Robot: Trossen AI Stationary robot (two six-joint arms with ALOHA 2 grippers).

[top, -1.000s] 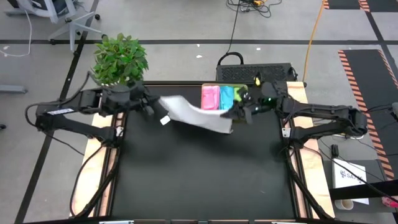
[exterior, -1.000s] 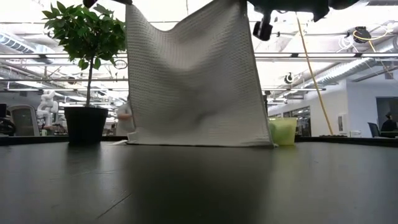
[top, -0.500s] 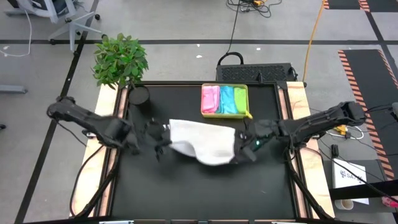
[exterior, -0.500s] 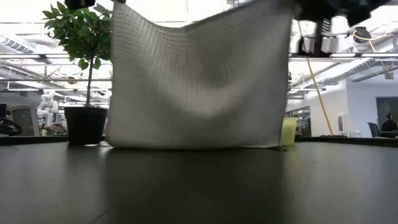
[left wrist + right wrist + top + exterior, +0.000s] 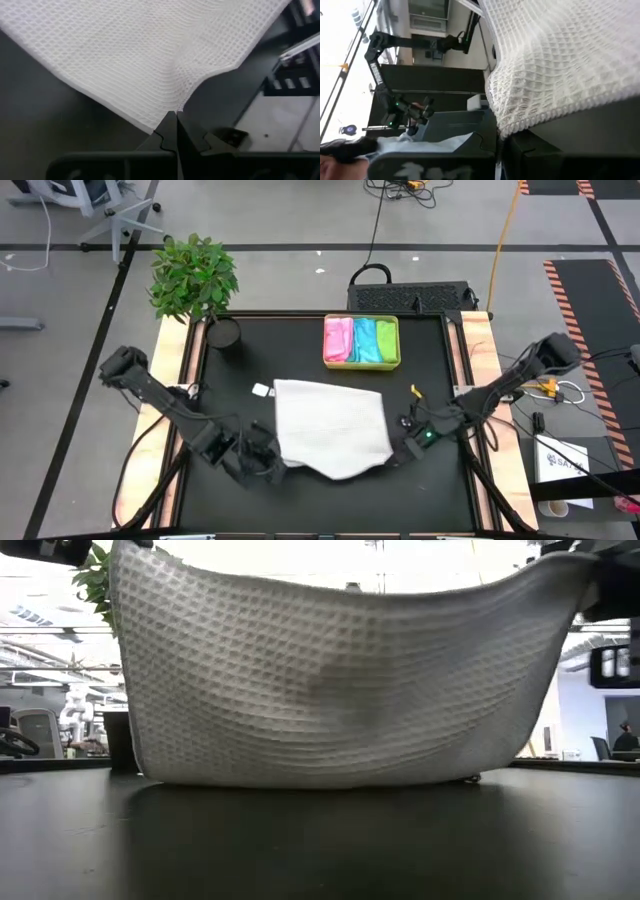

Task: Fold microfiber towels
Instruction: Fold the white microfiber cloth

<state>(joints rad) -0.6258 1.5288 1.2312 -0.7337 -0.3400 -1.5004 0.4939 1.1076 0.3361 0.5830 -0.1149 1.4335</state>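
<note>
Towel (image 5: 331,428), white, spread mid-table, near edge lifted. Left gripper (image 5: 272,464) pinches its near-left corner, right gripper (image 5: 398,448) its near-right corner. Tray (image 5: 362,363) far.

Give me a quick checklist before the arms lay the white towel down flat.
1. Left tool shut on a towel corner: ok.
2. Right tool shut on the opposite corner: ok.
3. White towel spread without bunching: not ok, it sags in the middle between the two corners.
4. Far edge touching the table: ok.
5. Tray with the pink, blue and green towels clear of the white one: ok.
6. Plant out of the arms' way: ok, it stands at the far left corner.
</note>
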